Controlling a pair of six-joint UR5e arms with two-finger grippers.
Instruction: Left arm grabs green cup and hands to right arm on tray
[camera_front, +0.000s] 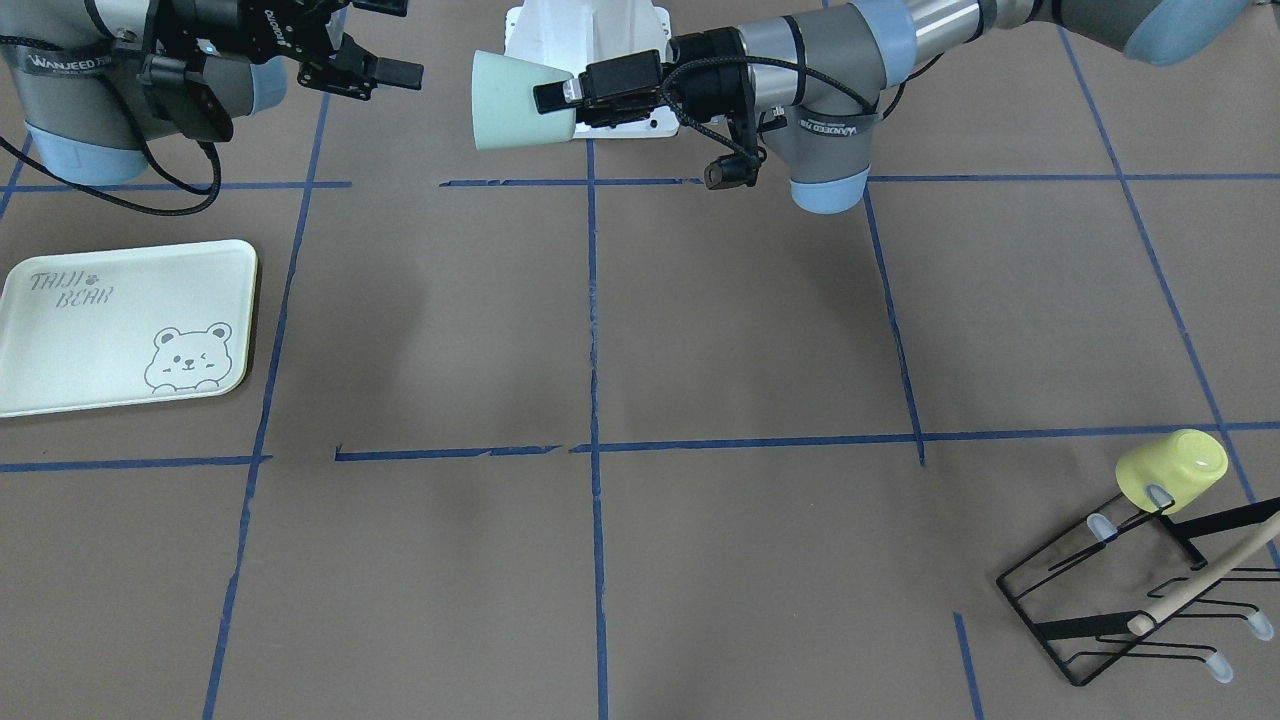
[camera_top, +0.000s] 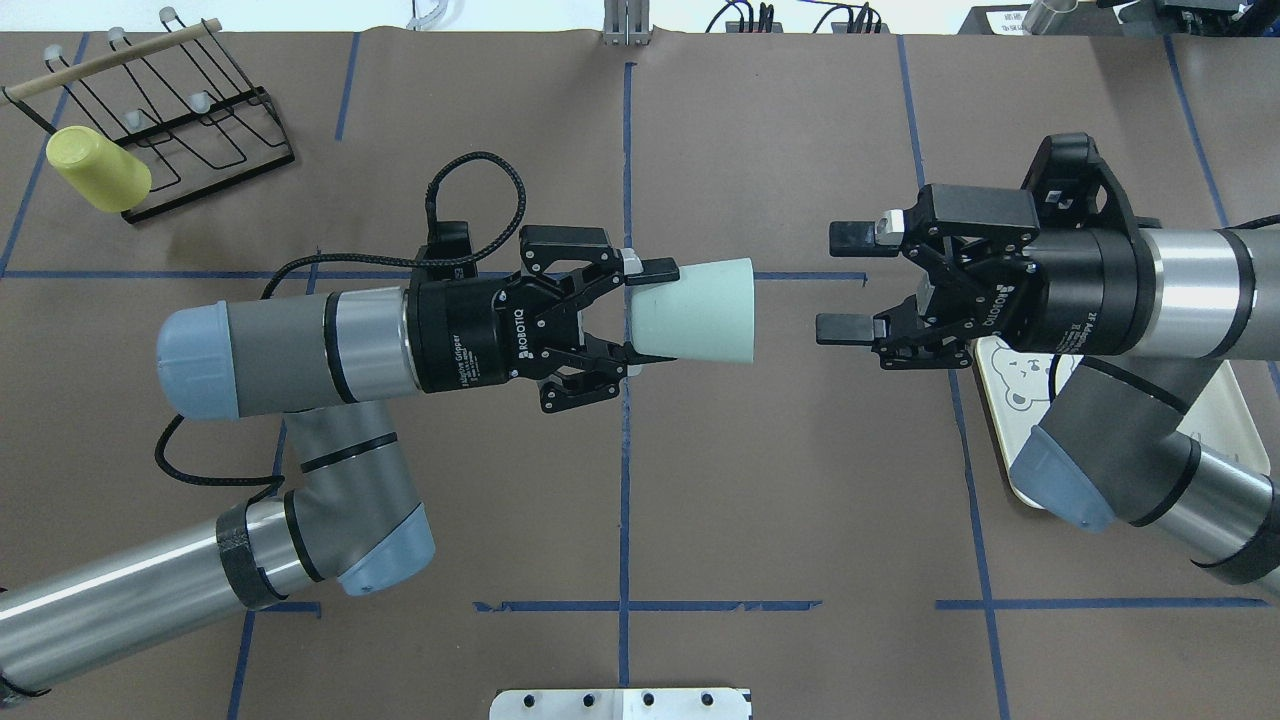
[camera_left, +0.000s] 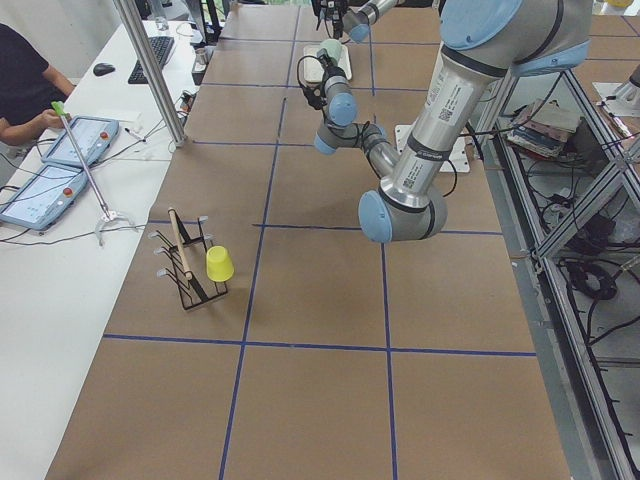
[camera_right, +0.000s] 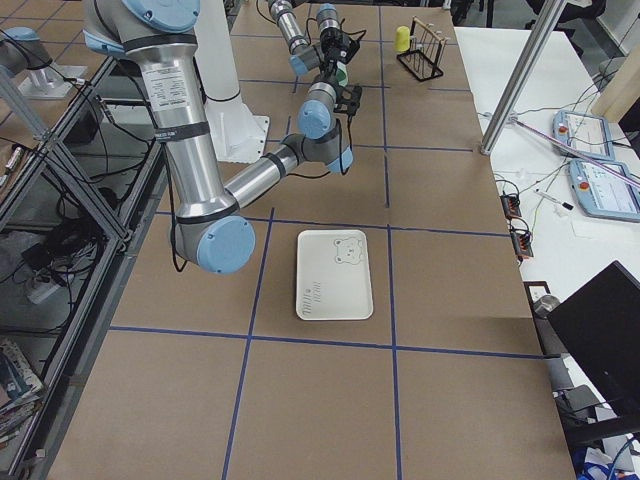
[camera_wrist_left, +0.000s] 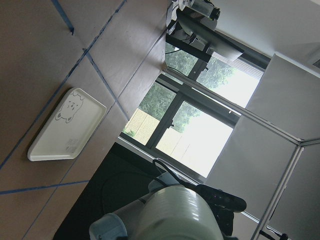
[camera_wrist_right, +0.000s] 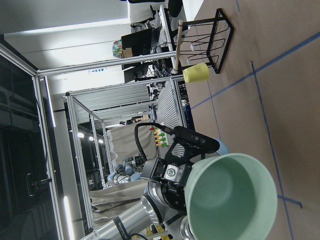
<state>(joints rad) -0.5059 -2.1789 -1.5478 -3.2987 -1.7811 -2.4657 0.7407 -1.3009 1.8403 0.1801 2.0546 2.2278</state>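
My left gripper (camera_top: 645, 312) is shut on the base of the green cup (camera_top: 700, 310) and holds it sideways in the air above the table's middle, mouth towards the right arm. It also shows in the front-facing view, gripper (camera_front: 562, 98) and cup (camera_front: 515, 100). My right gripper (camera_top: 842, 282) is open and empty, facing the cup's mouth with a short gap between them. In the right wrist view the cup's open mouth (camera_wrist_right: 232, 197) fills the lower part. The tray (camera_front: 120, 325) lies flat and bare on the table under the right arm, partly hidden overhead (camera_top: 1225, 400).
A yellow cup (camera_front: 1172, 470) hangs on a black wire rack (camera_front: 1120, 590) with a wooden handle at the table's far left corner, seen overhead as cup (camera_top: 98, 170) and rack (camera_top: 190, 110). Blue tape lines mark the brown table. A white base plate (camera_top: 620, 703) sits at the near edge.
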